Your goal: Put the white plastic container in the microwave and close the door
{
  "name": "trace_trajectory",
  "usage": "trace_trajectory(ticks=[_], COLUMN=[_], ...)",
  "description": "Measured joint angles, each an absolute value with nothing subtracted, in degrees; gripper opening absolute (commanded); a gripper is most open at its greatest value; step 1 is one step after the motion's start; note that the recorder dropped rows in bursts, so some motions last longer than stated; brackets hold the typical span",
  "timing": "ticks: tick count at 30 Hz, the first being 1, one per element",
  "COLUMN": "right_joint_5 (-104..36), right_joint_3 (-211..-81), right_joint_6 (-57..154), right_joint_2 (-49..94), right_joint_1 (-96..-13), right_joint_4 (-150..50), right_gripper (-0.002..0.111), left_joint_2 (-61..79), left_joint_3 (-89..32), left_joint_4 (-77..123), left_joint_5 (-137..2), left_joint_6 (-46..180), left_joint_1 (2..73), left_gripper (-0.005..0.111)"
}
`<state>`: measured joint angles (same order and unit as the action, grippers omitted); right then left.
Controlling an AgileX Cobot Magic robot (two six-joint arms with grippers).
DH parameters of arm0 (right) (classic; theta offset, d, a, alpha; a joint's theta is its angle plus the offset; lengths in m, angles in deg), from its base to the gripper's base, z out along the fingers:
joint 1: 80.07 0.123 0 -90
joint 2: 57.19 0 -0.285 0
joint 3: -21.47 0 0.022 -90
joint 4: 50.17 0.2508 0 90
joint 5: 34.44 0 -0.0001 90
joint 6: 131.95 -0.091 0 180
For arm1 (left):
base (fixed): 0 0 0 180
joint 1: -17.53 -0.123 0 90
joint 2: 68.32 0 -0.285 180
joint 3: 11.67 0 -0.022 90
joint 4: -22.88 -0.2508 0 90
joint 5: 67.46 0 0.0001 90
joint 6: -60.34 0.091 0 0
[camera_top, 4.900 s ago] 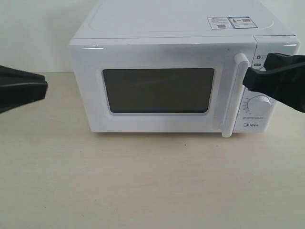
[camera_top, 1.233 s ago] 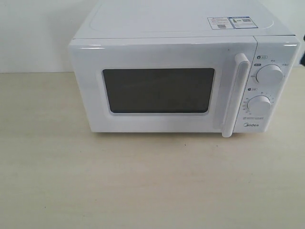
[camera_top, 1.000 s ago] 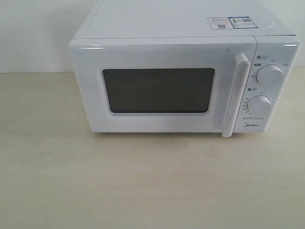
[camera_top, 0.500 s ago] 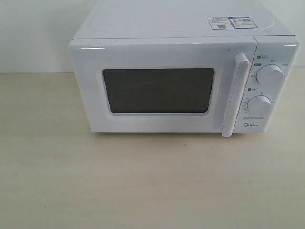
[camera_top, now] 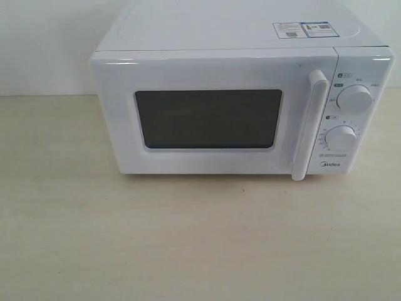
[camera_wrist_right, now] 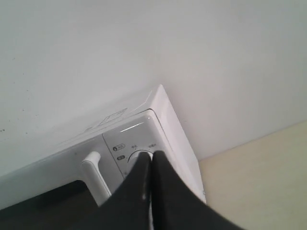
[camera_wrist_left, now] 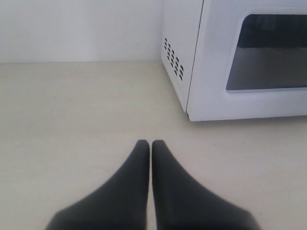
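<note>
The white microwave (camera_top: 238,37) stands at the back of the table with its door (camera_top: 207,157) flat against the front, handle (camera_top: 310,125) upright. The white plastic container shows in no view. Neither arm appears in the exterior view. My left gripper (camera_wrist_left: 151,143) is shut and empty above the tabletop, off the microwave's (camera_wrist_left: 194,57) left front corner. My right gripper (camera_wrist_right: 151,155) is shut and empty, held back from the microwave, pointing towards the upper dial (camera_wrist_right: 136,155).
The beige tabletop (camera_top: 188,238) stretches in front of the microwave and to its left (camera_wrist_left: 72,110). A white wall (camera_wrist_right: 144,48) stands behind. Vent holes (camera_wrist_left: 173,58) mark the microwave's left side.
Both grippers, at the frame edges 4.9 s ago with the right one at the door handle, have withdrawn out of the exterior view. Nothing in the exterior view has moved in the last second.
</note>
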<state>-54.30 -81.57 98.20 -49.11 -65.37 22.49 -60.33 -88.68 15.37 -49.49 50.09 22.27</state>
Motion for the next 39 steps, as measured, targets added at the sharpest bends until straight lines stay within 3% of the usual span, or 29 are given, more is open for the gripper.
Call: trace_trajectory(ticks=[9, 23, 39], right_joint_5=[-46.78, -20.54, -13.78], right_joint_3=[-81.57, -81.57, -81.26], right_joint_6=[95.22, 47.47, 43.14], right_joint_2=[-49.11, -49.11, -49.11], right_joint_1=[-65.37, -65.37, -65.46], right_joint_4=[17.84, -49.34, -53.84], right_gripper=[0.000, 0.000, 0.000], left_joint_2=[-60.33, -60.33, -60.33], left_joint_3=[-88.68, -88.68, -88.68], left_joint_4=[15.37, 15.37, 15.37], left_joint_5=[-49.49, -49.49, -49.49], left_joint_6=[50.09, 50.09, 50.09], left_joint_1=[22.27, 22.27, 22.27], left_gripper=[0.004, 0.004, 0.004])
